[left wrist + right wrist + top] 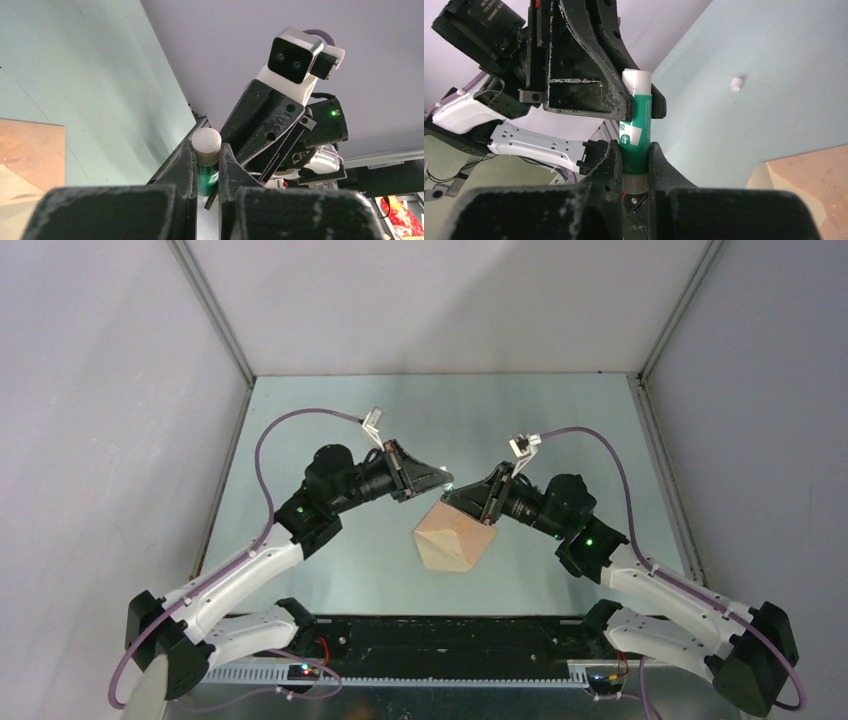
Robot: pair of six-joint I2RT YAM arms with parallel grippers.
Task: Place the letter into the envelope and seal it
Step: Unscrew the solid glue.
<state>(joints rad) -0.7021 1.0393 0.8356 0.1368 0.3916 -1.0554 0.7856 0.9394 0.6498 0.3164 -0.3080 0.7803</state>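
The tan envelope [455, 538] lies on the table below the two grippers, with fold lines showing; a corner of it appears in the left wrist view [30, 160] and in the right wrist view [806, 192]. No separate letter shows in any view. A green glue stick [636, 132] with a white end is held in the air between both arms. My left gripper [206, 165] is shut on it, and my right gripper [636, 162] is shut on its lower part. In the top view the left gripper [432, 480] and right gripper [468, 495] meet tip to tip above the envelope.
A small white cap [735, 83] lies loose on the pale green table [330, 570]. Grey walls enclose the table on three sides. A metal rail runs along the right edge [665, 480].
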